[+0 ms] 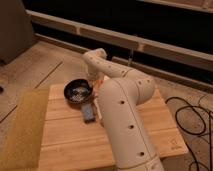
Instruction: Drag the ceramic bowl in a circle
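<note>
As the count stands: one ceramic bowl (78, 91), one small dark block (88, 113), one gripper (95, 84).
Bowl place: far-left part of wooden table (150, 135), block near it.
Bowl facing: mouth up; round, no long axis.
Gripper: clenched, at bowl's right rim.

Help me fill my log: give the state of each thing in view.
Black round ceramic bowl: upright on the light wooden table, near its far left corner.
Small grey rectangular item: lying flat, just in front of the bowl.
Gripper: shut, down at the bowl's right rim.
Black cable: loose on the floor.
</note>
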You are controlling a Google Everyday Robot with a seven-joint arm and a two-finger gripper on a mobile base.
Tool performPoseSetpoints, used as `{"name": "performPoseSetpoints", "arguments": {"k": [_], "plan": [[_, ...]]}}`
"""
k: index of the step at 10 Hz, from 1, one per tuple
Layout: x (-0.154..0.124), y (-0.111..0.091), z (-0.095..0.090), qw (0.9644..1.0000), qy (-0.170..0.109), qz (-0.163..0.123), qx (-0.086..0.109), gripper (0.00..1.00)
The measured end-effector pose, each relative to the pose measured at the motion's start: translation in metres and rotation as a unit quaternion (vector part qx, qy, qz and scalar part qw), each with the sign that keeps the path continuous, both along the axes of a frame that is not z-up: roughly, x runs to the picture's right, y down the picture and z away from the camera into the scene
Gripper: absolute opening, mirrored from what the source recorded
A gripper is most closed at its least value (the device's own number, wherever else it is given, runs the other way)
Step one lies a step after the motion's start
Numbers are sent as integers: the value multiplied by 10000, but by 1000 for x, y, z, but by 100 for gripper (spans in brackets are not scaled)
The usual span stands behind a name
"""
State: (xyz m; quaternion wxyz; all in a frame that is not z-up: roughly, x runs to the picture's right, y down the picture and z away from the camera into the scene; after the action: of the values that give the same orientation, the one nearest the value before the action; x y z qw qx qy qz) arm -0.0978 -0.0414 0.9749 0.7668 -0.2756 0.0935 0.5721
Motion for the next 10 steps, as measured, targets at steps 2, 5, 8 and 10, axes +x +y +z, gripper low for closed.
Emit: {"name": "performPoseSetpoints", "arguments": {"k": [2,5,8,10], "plan": [[-14,-8,-13,9998,-181,-55,96,14],[-16,4,-24,9996,-245,-104,-4,14],[16,15,-35,9998,77,-38,-152,14],[37,12,-37,9995,286,9,-163,14]]}}
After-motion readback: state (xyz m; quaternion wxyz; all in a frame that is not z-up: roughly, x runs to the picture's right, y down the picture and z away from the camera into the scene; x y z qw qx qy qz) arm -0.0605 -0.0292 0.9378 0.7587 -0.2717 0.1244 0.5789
